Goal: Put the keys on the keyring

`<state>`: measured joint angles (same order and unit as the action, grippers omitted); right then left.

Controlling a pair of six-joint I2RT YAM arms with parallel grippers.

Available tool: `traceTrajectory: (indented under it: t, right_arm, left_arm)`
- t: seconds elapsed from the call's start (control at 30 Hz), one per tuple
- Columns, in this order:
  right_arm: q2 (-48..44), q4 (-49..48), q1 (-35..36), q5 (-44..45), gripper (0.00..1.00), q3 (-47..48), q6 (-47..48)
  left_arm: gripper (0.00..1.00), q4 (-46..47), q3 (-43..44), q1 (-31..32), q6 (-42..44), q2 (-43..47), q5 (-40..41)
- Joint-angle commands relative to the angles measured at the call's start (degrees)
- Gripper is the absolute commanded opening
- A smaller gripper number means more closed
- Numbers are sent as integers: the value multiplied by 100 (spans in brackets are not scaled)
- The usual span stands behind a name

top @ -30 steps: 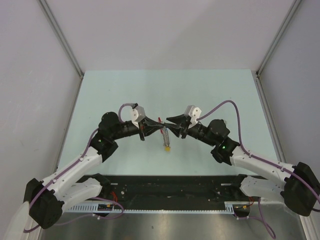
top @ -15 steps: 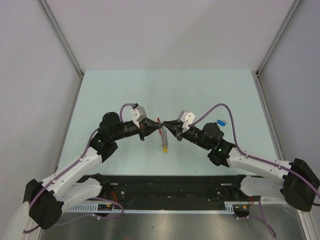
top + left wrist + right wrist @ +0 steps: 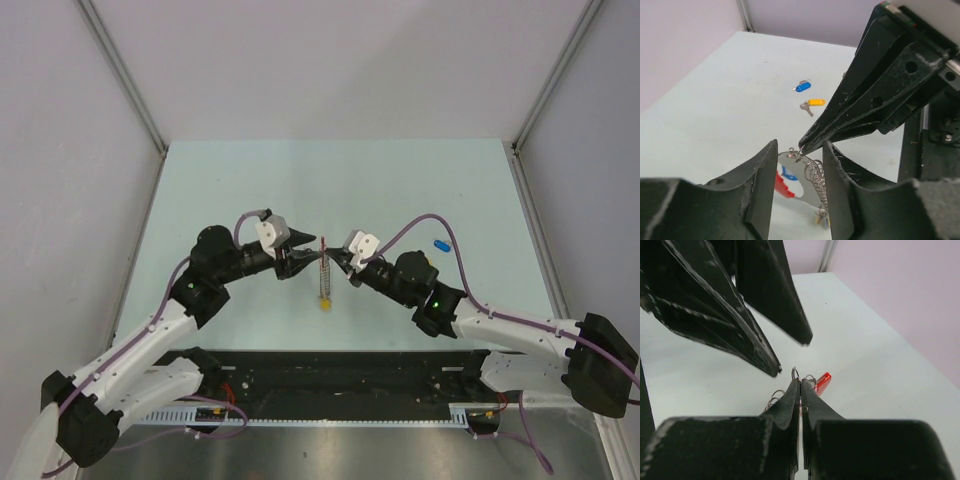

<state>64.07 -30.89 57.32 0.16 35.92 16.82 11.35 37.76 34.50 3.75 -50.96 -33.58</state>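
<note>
Right gripper (image 3: pixel 800 382) pinched tight on red-sectioned grey metal keyring (image 3: pixel 815 175), left gripper (image 3: pixel 800 145) jaws parted about it; hold ring steady, draw left arm straight back.

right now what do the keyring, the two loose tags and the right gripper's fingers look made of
Keyring: grey metal, going by its thin shiny wire loops; its red section looks like glossy plastic. Blue tag and yellow tag: probably smooth plastic, evenly bright. Right gripper fingers: matte black, scuffed and grainy, likely hard plastic.
</note>
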Motion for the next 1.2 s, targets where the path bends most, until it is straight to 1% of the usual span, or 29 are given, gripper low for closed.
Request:
traceTrajectory:
  t: [0.0,0.03,0.1,0.23,0.43,0.57,0.6,0.8,0.97,1.07,1.1,1.17]
  right_arm:
    - [-158,-57,60,256,0,310,208]
    - [-184,-40,60,256,0,310,216]
    - [-202,22,86,247,0,310,252]
    - [-220,22,130,239,0,310,331]
    - [-316,197,148,133,0,372,480]
    - [-387,277,157,45,0,389,542]
    - [-404,294,157,-103,0,398,542]
    - [-483,391,165,-245,0,468,586]
    - [-598,470,201,-262,0,477,594]
    - [-677,523,218,-262,0,486,603]
    - [-694,523,218,-262,0,486,603]
    - [-721,541,236,-262,0,486,603]
  left_arm:
    - [49,-388,364,39,775,262,273]
    - [53,-528,373,39,1003,288,273]
    - [56,-669,373,39,1267,385,238]
    - [56,-1020,407,30,1812,394,-51]
    - [54,-1355,627,-128,2156,52,-570]
    - [50,-1478,847,-216,2209,-221,-860]
    - [49,-1583,926,-207,2270,-282,-930]
    - [42,-1865,1233,-224,2359,-538,-1062]
    - [39,-1944,1313,-216,2350,-617,-1168]
    - [36,-1962,1313,-216,2359,-652,-1124]
    - [33,-1979,1330,-216,2359,-661,-1142]
    - [29,-1979,1331,-190,2358,-670,-1133]
